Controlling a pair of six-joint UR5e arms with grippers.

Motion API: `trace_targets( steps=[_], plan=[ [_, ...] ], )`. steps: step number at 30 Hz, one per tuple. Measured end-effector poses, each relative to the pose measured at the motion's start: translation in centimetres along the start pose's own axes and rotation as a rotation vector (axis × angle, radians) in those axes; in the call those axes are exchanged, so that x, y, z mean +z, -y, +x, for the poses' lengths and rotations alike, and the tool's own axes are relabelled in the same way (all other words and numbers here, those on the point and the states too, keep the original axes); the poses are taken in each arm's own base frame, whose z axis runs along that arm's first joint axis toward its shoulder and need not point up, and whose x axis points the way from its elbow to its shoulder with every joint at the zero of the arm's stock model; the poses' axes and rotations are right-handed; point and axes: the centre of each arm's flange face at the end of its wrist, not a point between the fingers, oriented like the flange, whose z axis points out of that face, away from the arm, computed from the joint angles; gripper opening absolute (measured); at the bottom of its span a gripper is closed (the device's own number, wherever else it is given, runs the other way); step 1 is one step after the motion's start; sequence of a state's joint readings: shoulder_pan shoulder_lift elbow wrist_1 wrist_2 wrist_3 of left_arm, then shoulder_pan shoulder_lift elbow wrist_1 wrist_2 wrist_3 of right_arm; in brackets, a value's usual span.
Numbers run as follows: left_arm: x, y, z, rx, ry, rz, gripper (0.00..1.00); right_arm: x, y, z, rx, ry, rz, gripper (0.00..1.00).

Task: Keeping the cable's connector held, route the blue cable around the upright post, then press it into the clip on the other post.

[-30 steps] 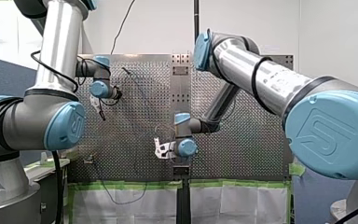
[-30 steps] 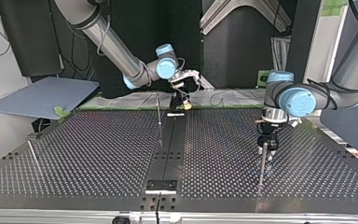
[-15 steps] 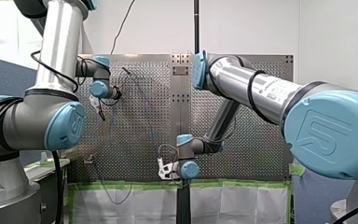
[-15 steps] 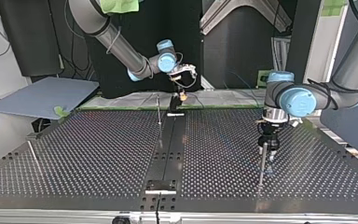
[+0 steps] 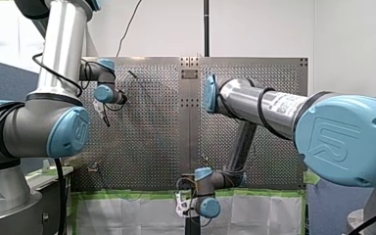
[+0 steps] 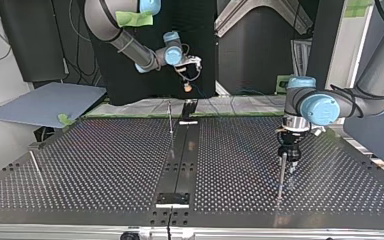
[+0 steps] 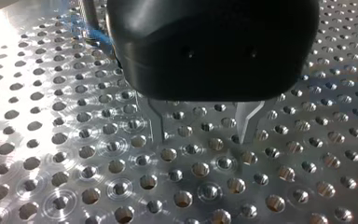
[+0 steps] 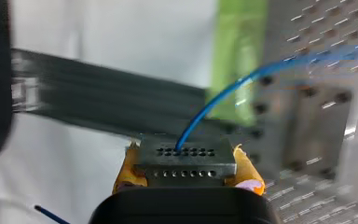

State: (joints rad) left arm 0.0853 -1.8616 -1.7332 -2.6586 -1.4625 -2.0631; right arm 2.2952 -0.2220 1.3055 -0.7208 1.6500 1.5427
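connector (image 8: 182, 161) in right tool (image 8: 187, 167), cable (image 8: 256, 73) ahead

Upright post (image 6: 281, 180), seemingly beside left claw (image 7: 203, 136)

Robotics lab: perforated metal table (image 6: 80, 165).

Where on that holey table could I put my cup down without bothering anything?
The broad stretch of table between the post at the top view's left and the dark centre strip is bare. Crowded: around my left gripper and the post beside it, and past the far edge, where my right gripper holds the connector.
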Motion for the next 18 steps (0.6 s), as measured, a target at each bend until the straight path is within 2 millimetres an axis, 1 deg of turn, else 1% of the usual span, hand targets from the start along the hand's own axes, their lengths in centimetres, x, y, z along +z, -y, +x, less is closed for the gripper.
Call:
trace_targets(
  steps=[4, 7, 9, 14, 18],
  plan=[
    [0.0, -0.1, -0.1, 0.000, 0.001, -0.001, 0.75, -1.3, -0.9, -3.7, 0.004, 0.036, -0.026, 0.00],
    [0.0, -0.2, -0.1, 0.000, 0.002, -0.003, 0.75, -1.7, -1.4, -5.3, 0.004, 0.041, -0.040, 0.00],
    [0.0, -0.2, -0.1, -0.001, 0.002, -0.004, 0.75, -1.9, -1.8, -5.8, 0.006, 0.033, -0.052, 0.00],
    [0.1, -0.3, -0.2, -0.002, 0.003, -0.006, 0.75, -2.2, -2.7, -6.2, 0.003, 0.012, -0.075, 0.00],
    [0.1, -0.4, -0.2, -0.004, 0.004, -0.007, 0.75, -2.7, -3.5, -5.9, 0.004, -0.011, -0.094, 0.00]
  ],
)
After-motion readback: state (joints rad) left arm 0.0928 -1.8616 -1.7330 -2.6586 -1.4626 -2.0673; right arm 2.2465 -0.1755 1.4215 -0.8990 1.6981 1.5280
